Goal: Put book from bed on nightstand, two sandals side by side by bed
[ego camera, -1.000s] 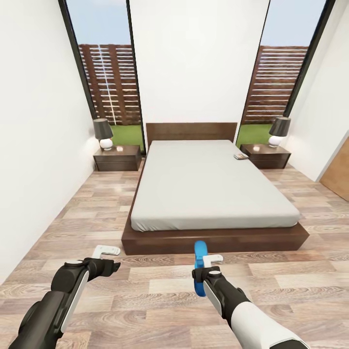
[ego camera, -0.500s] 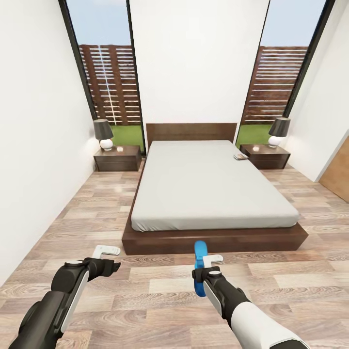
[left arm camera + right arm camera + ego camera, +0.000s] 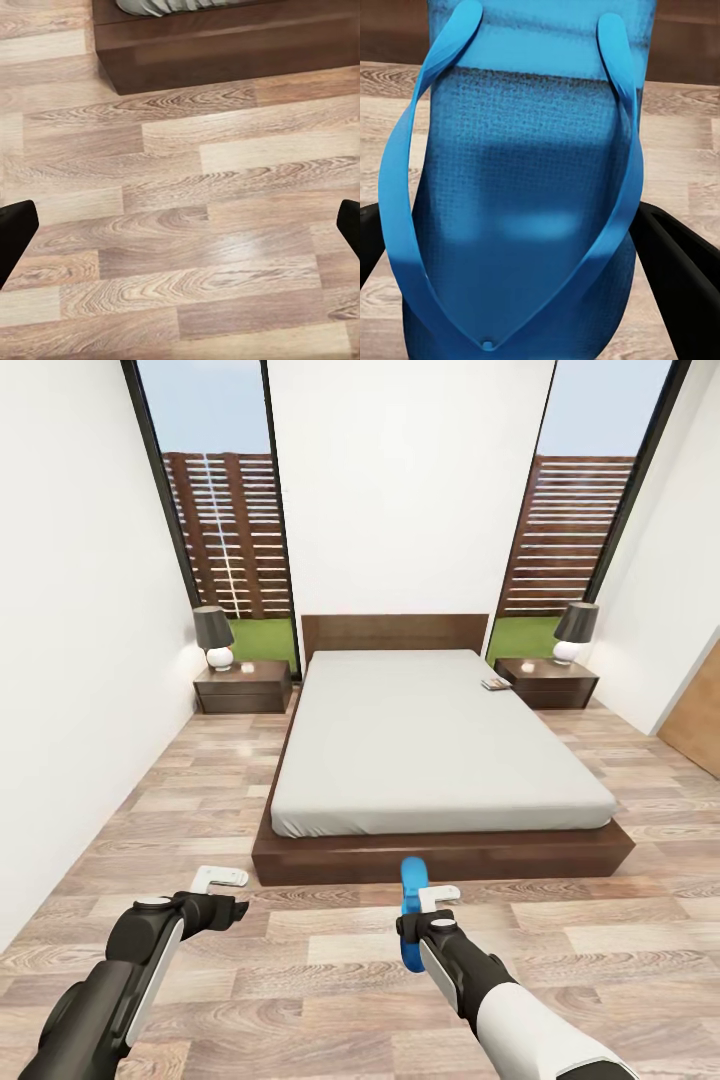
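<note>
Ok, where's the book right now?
In the head view the book lies on the bed, at its far right edge near the headboard, just beside the right nightstand.

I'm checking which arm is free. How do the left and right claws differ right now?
The right claw is shut on a blue sandal, held on edge above the floor; the left claw is open and holds nothing. The right claw is nearer the bed's foot. Both hang above wood planks.
</note>
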